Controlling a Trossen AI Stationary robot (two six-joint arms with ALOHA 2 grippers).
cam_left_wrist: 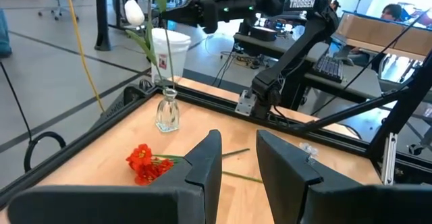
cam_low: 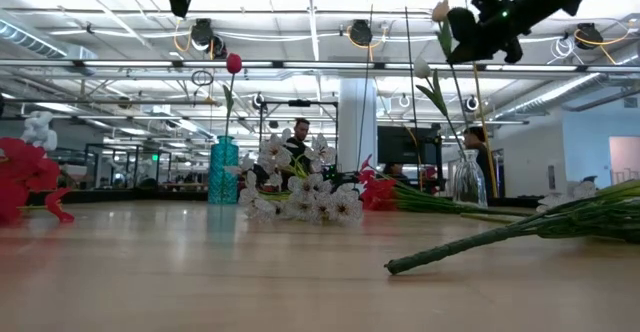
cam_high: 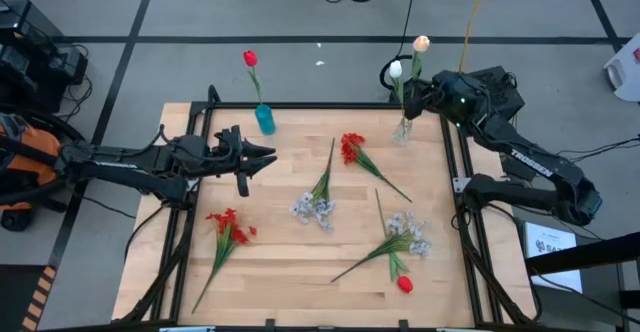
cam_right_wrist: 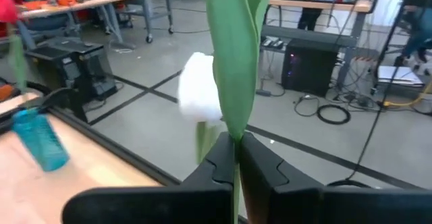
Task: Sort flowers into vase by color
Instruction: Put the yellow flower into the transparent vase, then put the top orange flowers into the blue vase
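Right gripper [cam_right_wrist: 236, 158] pinching tulip stem [cam_right_wrist: 236, 62]

Red tulip [cam_high: 250, 59] upright in blue vase [cam_high: 264, 119], two cream tulips [cam_high: 421, 43] in glass vase [cam_high: 402, 130], five stems [cam_high: 322, 182] lying on table

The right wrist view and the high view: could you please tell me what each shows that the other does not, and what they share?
Only the right wrist view shows the right gripper with its jaws shut on the green stem of a cream tulip.

Only the high view shows the left gripper with its jaws open above the table, the loose red blooms and pale sprays lying there, and the clear vase.

Both show the blue vase with its red tulip, and a white tulip bud.
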